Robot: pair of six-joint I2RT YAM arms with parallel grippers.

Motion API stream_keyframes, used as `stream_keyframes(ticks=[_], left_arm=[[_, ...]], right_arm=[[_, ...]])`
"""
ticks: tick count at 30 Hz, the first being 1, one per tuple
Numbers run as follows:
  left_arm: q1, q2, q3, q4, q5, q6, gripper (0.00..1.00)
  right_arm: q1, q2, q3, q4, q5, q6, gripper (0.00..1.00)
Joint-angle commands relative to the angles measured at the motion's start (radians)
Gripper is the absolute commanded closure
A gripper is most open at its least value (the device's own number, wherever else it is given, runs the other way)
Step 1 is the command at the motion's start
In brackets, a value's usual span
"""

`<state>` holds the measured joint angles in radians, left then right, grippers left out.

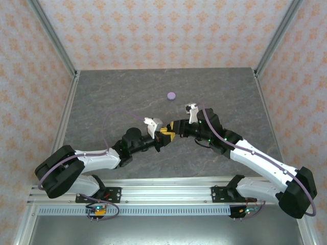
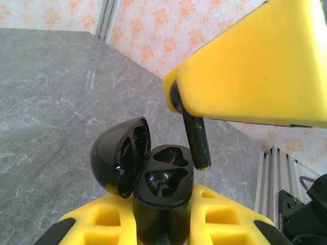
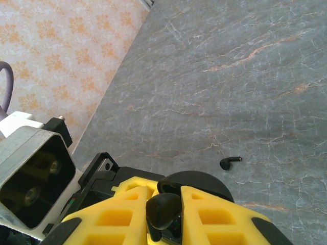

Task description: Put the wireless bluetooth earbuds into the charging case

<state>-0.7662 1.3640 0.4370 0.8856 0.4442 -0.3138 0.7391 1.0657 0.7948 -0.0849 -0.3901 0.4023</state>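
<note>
At desk [image 1: 102, 97] centre, gripping a black charging case [image 2: 163, 186] by its base with the left pincer [image 2: 161, 220], closed tight on it, with lid [image 2: 120, 158] swung open toward 9 o'clock and both wells facing up. Pinching a black earbud [image 2: 195, 138] in the right pincer [image 3: 163, 206], closed on its head, stem pointing down at 6 o'clock, tip just beside the case rim at 3 o'clock; touching or not, cannot tell. Lying loose on the desk at 2 o'clock from the right pincer, well apart: second black earbud [image 3: 230, 162]. Toward 12 o'clock beyond both pincers, resting on the desk: small lavender case [image 1: 171, 95].
</note>
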Motion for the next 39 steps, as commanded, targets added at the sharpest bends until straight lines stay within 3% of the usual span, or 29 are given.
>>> stream_keyframes(ticks=[1,21,29,39], left_arm=[[-0.006,-0.024,0.037,0.017,0.031,-0.001,0.84],[-0.007,-0.078,0.041,-0.041,-0.010,-0.001,0.84],[-0.007,-0.081,0.043,-0.040,-0.005,-0.001,0.84],[-0.006,-0.093,0.048,-0.071,-0.002,0.021,0.84]], right_arm=[[0.006,-0.003,0.032,0.027,-0.004,-0.019,0.80],[0.008,-0.012,0.015,-0.001,-0.010,-0.032,0.80],[0.017,-0.003,0.024,-0.024,-0.072,-0.054,0.73],[0.020,0.003,0.040,-0.056,-0.069,-0.069,0.73]])
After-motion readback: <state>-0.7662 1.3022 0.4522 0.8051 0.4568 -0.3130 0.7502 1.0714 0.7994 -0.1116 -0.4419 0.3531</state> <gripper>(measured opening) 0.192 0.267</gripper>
